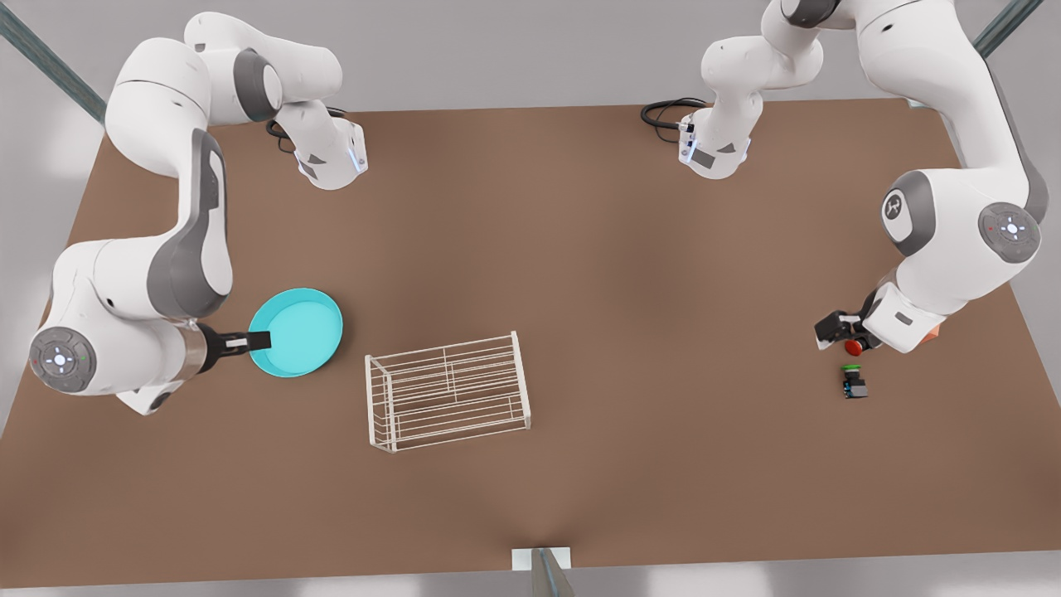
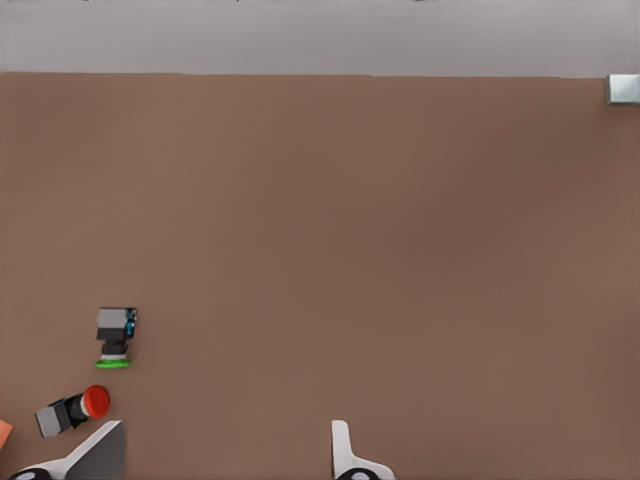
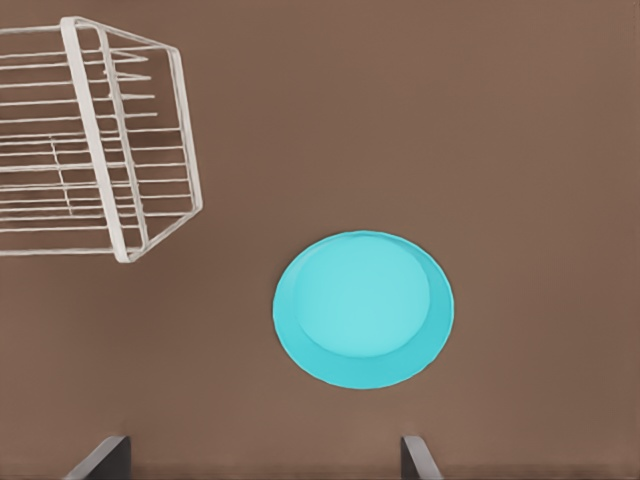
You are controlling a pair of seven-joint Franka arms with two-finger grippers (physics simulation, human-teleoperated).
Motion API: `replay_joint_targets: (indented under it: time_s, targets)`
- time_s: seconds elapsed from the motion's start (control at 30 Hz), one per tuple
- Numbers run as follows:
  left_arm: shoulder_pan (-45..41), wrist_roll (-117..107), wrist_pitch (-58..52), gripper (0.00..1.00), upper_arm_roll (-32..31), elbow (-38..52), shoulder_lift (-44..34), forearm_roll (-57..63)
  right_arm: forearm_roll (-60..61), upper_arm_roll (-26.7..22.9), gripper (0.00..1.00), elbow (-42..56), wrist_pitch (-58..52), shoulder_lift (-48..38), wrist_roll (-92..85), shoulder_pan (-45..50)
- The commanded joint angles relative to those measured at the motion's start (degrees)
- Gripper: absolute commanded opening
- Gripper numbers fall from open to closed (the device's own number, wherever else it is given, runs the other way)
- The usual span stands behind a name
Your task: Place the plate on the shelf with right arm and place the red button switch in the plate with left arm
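Note:
The turquoise plate (image 1: 297, 332) (image 3: 362, 308) lies flat on the table, toward the front view's left. My right gripper (image 1: 259, 341) (image 3: 262, 465) hovers at the plate's near rim, open and holding nothing. The white wire shelf (image 1: 448, 390) (image 3: 95, 140) stands to the plate's right in the front view. Toward the front view's right, the red button switch (image 1: 854, 347) (image 2: 75, 408) lies on its side. My left gripper (image 1: 841, 330) (image 2: 220, 455) is open above the table, one fingertip (image 2: 95, 450) close beside the switch and nothing between the two.
A green-capped switch (image 1: 854, 381) (image 2: 115, 340) lies just in front of the red one. An orange cube (image 2: 3, 432) peeks in beside the left gripper. The brown table (image 1: 630, 274) has open surface between shelf and switches; its near edge (image 2: 320, 72) lies ahead.

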Motion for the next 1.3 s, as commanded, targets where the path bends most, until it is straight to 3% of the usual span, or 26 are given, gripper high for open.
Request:
replay_joint_targets:
  time_s: [0.0,0.03,0.1,0.17,0.23,0.4,0.53,0.63,0.87,1.07,1.17,1.27]
  targets:
    - [0.1,-0.2,1.6,1.0,0.0,-0.1,-0.1,0.0,-0.7,0.0,1.0,-0.1,-0.7,-1.2,-0.5,0.2]
    - [0.1,-0.2,1.6,1.0,0.0,0.1,0.0,-0.1,-0.7,-0.1,1.0,-1.3,-0.9,-2.5,-0.7,0.8]
    - [-0.3,2.1,1.6,1.0,-0.1,-0.4,0.2,0.0,0.3,-1.3,1.0,-13.4,5.4,-8.0,-1.3,0.4]
    - [-0.2,28.7,1.8,1.0,-0.1,-0.3,0.7,0.4,0.0,-2.7,1.0,-22.0,10.0,-9.1,-3.1,0.3]
    - [-0.3,33.3,1.6,1.0,-0.1,-0.4,1.5,-0.1,-0.5,-2.8,1.0,-32.2,17.9,-11.2,-6.0,-1.5]
    - [-0.2,50.7,3.2,1.0,0.1,-0.8,3.1,1.7,3.4,-5.2,1.0,-40.5,27.7,-11.5,-12.6,-2.5]
    - [0.2,50.7,10.8,1.0,0.4,-3.9,4.8,5.9,5.8,-7.1,1.0,-41.2,30.4,-7.3,-18.3,-3.5]
    - [3.2,51.1,12.8,1.0,0.4,-3.9,6.5,12.8,11.0,-11.4,1.0,-45.8,36.8,-7.2,-33.8,-4.3]
    - [9.0,54.5,18.0,1.0,0.4,-2.4,11.4,15.9,14.0,-12.9,1.0,-56.6,55.0,-5.7,-53.7,-6.4]
    - [13.2,55.1,9.6,1.0,0.4,-2.9,13.3,15.2,13.8,-13.3,1.0,-60.6,55.1,-7.1,-55.9,-7.5]
    - [13.2,55.7,8.8,1.0,0.3,-5.5,13.7,14.8,13.7,-13.3,0.87,-60.6,55.7,-5.6,-55.7,-7.4]
    - [14.2,57.6,7.1,1.0,0.4,-6.2,13.8,14.8,13.8,-13.3,0.85,-61.9,58.1,-4.8,-53.4,-5.7]
